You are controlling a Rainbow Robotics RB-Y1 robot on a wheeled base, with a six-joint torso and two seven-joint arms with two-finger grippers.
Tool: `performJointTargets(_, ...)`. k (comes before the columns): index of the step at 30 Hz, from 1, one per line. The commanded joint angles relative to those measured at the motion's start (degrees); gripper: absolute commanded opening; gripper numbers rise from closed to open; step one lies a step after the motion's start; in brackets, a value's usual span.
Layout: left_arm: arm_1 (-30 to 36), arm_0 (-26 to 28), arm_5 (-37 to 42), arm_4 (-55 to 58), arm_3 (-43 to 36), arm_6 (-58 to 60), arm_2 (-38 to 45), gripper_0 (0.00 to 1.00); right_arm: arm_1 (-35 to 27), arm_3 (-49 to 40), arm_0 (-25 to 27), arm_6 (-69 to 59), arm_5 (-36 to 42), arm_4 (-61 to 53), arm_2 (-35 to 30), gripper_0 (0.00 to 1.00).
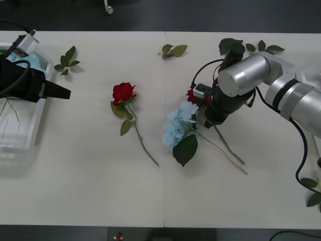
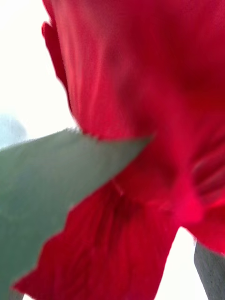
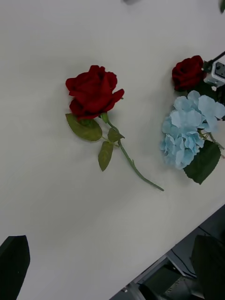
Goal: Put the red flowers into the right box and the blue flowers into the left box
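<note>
**Right arm down on a rose beside the blue cluster**

Your nearest red flower is the rose (image 1: 193, 95) under the right gripper (image 1: 208, 111), near the middle of the counter (image 1: 90, 175). Its bloom peeks out just left of the wrist, and its stem (image 1: 228, 146) runs out toward you on the other side. From the right wrist camera the red petals (image 2: 140, 93) and one green leaf (image 2: 51, 173) press right up against the lens, so you cannot tell whether those fingers are spread or pinching the rose.

Touching that rose on its left lies a blue flower (image 1: 178, 125), its pale head (image 3: 187, 129) resting on the counter with a large dark leaf (image 1: 185, 149) pointing toward you.

Farther left, well apart from both, a second rose (image 1: 123, 93) lies flat, stem (image 1: 143, 143) angled toward you.

At the far left edge sits the left box (image 1: 22, 135), with pale blue petals (image 1: 27, 60) showing at its far end. Your left gripper (image 1: 62, 93) hangs over that box's inner rim, its black fingers (image 3: 14, 262) spread wide and holding nothing.

Loose leaf sprigs (image 1: 67, 59) lie along the far side.
</note>
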Motion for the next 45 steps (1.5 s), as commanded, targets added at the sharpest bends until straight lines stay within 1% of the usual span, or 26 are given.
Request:
performJointTargets(1, 2.5, 0.6, -5.9, -6.3, -8.1, 9.0, -5.2, 1.00, 1.6, 1.4, -0.3, 4.1, -1.3, -0.6, -0.2, 0.97)
performJointTargets(4, 2.2, 0.0, -9.0, -12.1, -11.8, 16.5, -10.0, 1.00, 1.9, 2.0, -0.3, 4.8, -2.1, -0.7, -0.2, 0.96)
performJointTargets(7, 0.3, -2.3, -8.9, -18.1, -13.5, 24.1, -15.0, 1.00, 2.0, 2.0, -0.3, 5.2, -2.4, -0.7, -0.2, 0.93)
performJointTargets(9, -1.0, -3.7, -8.5, -20.6, -13.6, 27.4, -17.5, 1.00, 2.0, 2.0, -0.3, 5.7, -2.5, -0.8, -0.2, 0.88)
performJointTargets(11, -2.3, -5.3, -7.5, -23.7, -13.6, 30.4, -19.9, 1.00, 1.9, 2.0, -0.3, 6.1, -2.8, -0.8, -0.2, 0.79)
performJointTargets(15, -6.0, -9.0, -3.3, -32.7, -13.8, 37.6, -25.6, 1.00, 2.0, 2.0, -0.3, 7.1, -3.3, -1.0, -0.2, 0.38)
performJointTargets(16, -7.0, -9.8, -1.9, -35.1, -13.7, 39.0, -26.7, 1.00, 2.0, 2.0, -0.3, 7.2, -3.3, -1.0, -0.2, 0.30)
performJointTargets(17, -7.7, -10.3, -1.1, -36.5, -13.7, 39.8, -27.5, 1.00, 2.0, 2.0, -0.3, 7.3, -3.3, -1.0, -0.2, 0.25)
performJointTargets(18, -9.1, -11.3, 0.7, -39.8, -13.7, 41.2, -29.0, 1.00, 2.0, 2.0, -0.3, 7.4, -3.3, -1.1, -0.2, 0.17)
performJointTargets(20, -11.3, -13.1, 3.3, -44.5, -13.3, 43.9, -31.6, 1.00, 2.0, 2.0, -0.3, 7.6, -3.3, -1.2, -0.2, 0.06)
performJointTargets(22, -13.5, -14.9, 5.4, -47.2, -11.7, 46.1, -33.7, 1.00, 2.0, 2.0, -0.3, 7.8, -3.3, -1.4, -0.3, 0.00)
performJointTargets(25, -16.7, -17.0, 6.9, -47.9, -7.9, 47.7, -35.1, 1.00, 2.0, 2.0, -0.3, 8.1, -3.3, -1.6, -0.2, 0.00)
performJointTargets(31, -23.6, -21.1, 9.3, -48.0, 3.2, 47.0, -35.6, 1.00, 1.7, 2.0, -0.3, 8.7, -3.3, -2.3, -0.5, 0.00)
performJointTargets(34, -26.5, -22.8, 9.1, -48.4, 8.9, 46.6, -35.7, 1.00, 0.4, 1.9, -0.3, 9.0, -3.3, -4.5, -1.9, 0.00)
performJointTargets(38, -29.4, -24.3, 8.4, -49.5, 15.5, 45.8, -35.6, 1.00, -3.6, 0.3, -0.6, 9.2, -2.1, -10.0, -4.9, 0.00)
performJointTargets(40, -30.2, -24.8, 8.2, -49.5, 17.4, 45.6, -35.7, 1.00, -5.4, -0.7, -0.7, 9.2, -0.6, -11.5, -6.3, 0.00)
performJointTargets(42, -30.9, -25.7, 7.4, -49.9, 20.4, 45.3, -36.9, 1.00, -9.2, -1.8, -1.3, 9.0, 1.7, -15.4, -7.8, 0.00)
performJointTargets(45, -31.5, -26.9, 4.8, -50.0, 23.6, 45.4, -39.7, 1.00, -14.2, -2.9, -2.5, 8.9, 3.8, -19.9, -7.9, 0.00)
